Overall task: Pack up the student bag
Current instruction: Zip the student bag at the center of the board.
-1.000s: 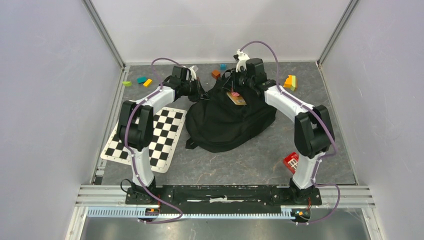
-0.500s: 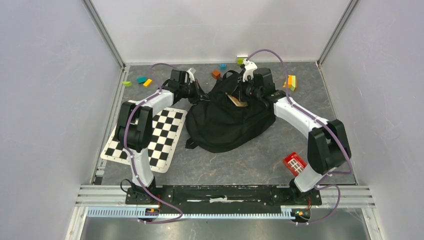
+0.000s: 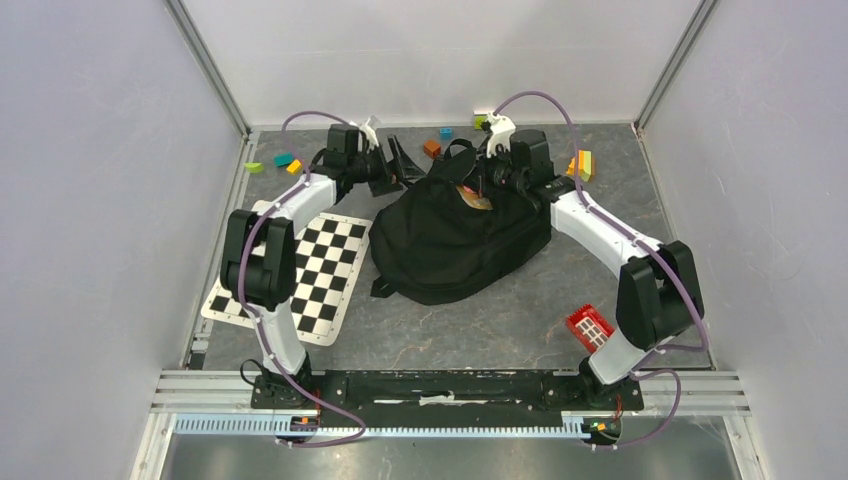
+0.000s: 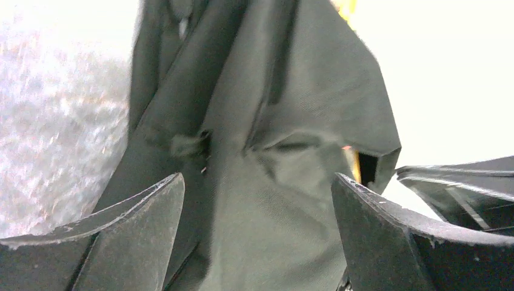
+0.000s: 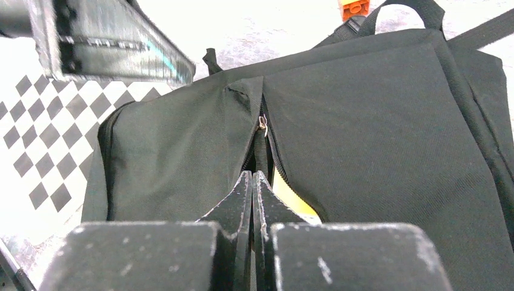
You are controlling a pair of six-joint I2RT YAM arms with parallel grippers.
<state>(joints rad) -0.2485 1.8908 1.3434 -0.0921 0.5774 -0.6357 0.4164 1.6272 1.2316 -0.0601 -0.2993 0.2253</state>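
The student bag (image 3: 450,235), a large black backpack, lies in the middle of the table with its top toward the back wall. My left gripper (image 3: 400,160) is at the bag's back-left corner and stands open. In the left wrist view black bag fabric (image 4: 267,121) fills the wide gap between the left gripper's (image 4: 257,177) fingers. My right gripper (image 3: 482,182) is shut at the bag's top opening. In the right wrist view the shut right gripper (image 5: 251,174) points into the zip slit below the zip pull (image 5: 262,123). A yellow thing (image 5: 291,197) shows inside.
A checkerboard mat (image 3: 300,270) lies left of the bag. A red block (image 3: 588,325) sits near the right arm's base. Small coloured blocks lie along the back: green (image 3: 254,167), teal (image 3: 283,159), brown (image 3: 431,148), blue (image 3: 445,132) and an orange-yellow one (image 3: 580,165).
My left gripper has opened, let go of the bag's fabric and risen a little. The right gripper has risen a little and shifted sideways at the bag's opening.
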